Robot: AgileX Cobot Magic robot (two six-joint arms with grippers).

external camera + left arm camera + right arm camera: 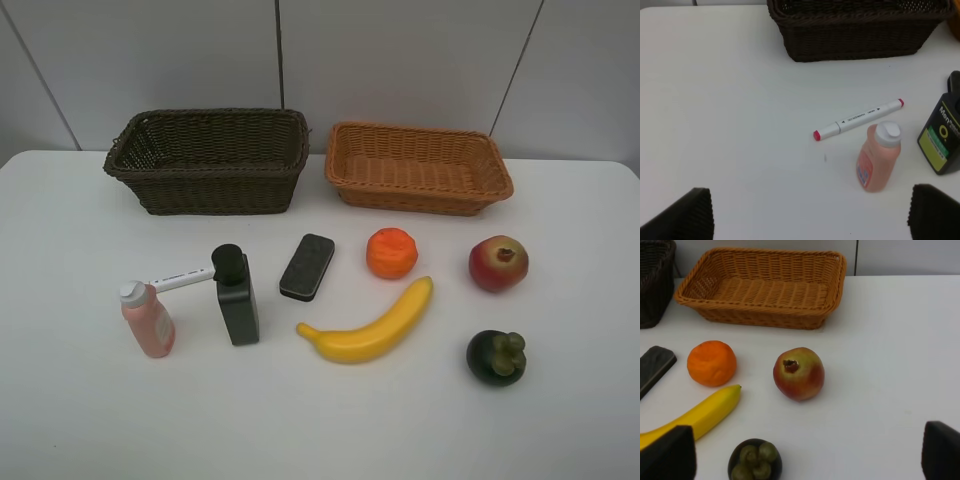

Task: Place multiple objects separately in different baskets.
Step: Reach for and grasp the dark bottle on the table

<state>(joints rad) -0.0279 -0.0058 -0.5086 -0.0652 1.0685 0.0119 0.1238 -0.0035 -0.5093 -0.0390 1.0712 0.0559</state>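
The left hand (812, 220) and right hand (805, 457) both gape wide, holding nothing. In the exterior view's lower left the pink bottle (150, 325) stands upright, nearest the left hand, the marker pen (182, 280) lying slantwise behind it; the mangosteen (496, 357), lower right, sits closest before the right hand.

the pump bottle (940, 145) is cropped by the left wrist view's edge, the mangosteen (755, 460) and block (655, 365) by the right wrist view's. print on the marker (858, 119) is too small to be read.
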